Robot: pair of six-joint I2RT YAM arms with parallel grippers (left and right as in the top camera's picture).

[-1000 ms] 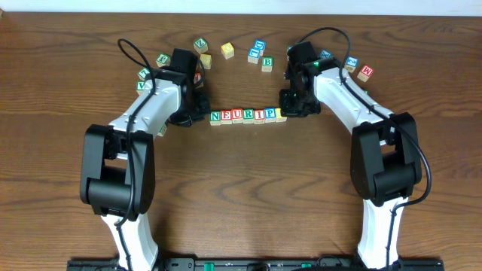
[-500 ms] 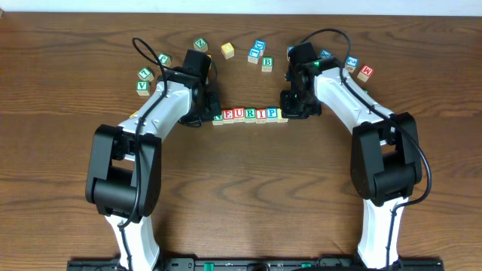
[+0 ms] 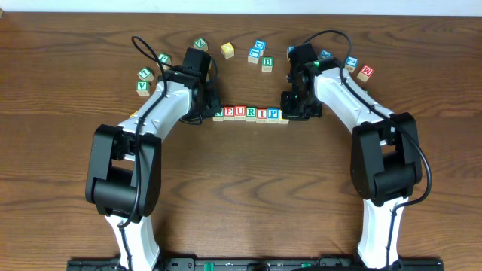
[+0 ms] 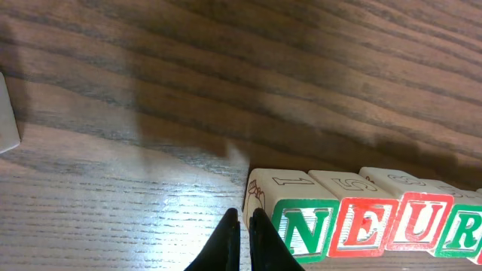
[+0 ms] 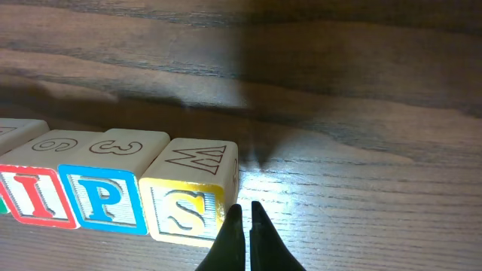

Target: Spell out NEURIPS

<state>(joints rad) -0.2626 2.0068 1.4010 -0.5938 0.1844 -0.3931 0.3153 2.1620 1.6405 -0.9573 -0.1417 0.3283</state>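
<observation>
The NEURIPS row (image 3: 249, 114) is lying left to right on the wooden table (image 3: 248, 188), seven pale cubes sitting side against side. Their top faces are showing green N (image 4: 305, 229), red E (image 4: 367, 226), red U (image 4: 422, 220), green R (image 4: 461, 232), red I (image 5: 30, 197), blue P (image 5: 102, 199) and yellow S (image 5: 184, 211), each framed in its colour. The left gripper (image 4: 242, 217), closed and empty, is standing just beside the N end; the right gripper (image 5: 245, 209), closed on nothing, is standing just beside the S end.

The row of cubes (image 3: 249, 114) reads NEURIPS.
</observation>
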